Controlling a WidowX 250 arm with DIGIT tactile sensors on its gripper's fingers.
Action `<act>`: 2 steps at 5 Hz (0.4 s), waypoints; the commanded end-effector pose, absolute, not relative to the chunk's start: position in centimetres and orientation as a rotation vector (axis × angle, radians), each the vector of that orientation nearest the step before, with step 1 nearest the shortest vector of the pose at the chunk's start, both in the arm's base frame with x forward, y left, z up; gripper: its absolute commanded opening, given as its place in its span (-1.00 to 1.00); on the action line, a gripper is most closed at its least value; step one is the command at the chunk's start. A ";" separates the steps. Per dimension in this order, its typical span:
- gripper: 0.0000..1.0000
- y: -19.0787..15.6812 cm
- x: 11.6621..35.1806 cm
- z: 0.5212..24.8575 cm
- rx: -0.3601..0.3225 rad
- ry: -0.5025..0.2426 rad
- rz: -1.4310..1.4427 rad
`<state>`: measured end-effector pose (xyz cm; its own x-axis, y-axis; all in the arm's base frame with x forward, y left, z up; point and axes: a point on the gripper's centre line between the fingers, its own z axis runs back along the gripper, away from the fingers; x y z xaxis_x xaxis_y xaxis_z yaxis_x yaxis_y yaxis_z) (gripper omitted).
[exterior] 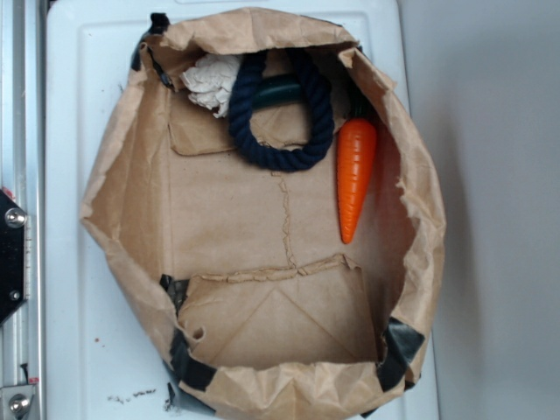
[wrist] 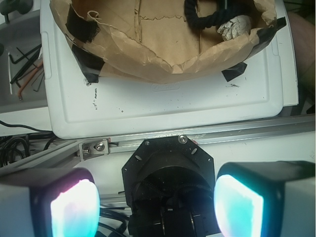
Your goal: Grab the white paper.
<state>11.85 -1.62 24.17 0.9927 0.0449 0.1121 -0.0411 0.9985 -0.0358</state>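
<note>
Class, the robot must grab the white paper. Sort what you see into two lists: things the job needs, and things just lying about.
Needed for the job:
white paper
hand, open, outside the bag

Just lying about:
rope ring
toy carrot
brown paper bag
white tray

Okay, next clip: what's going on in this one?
A robot arm is set up to grab the white paper, a crumpled wad in a corner of the open brown paper bag, beside the dark rope ring and across from an orange toy carrot. Nothing is being handled yet. The tool is open, well outside the bag, over the robot's own base, with the white tray between it and the bag.
</note>
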 end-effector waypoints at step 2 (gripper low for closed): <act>1.00 -1.4 14.5 23.4 -0.028 -0.147 0.012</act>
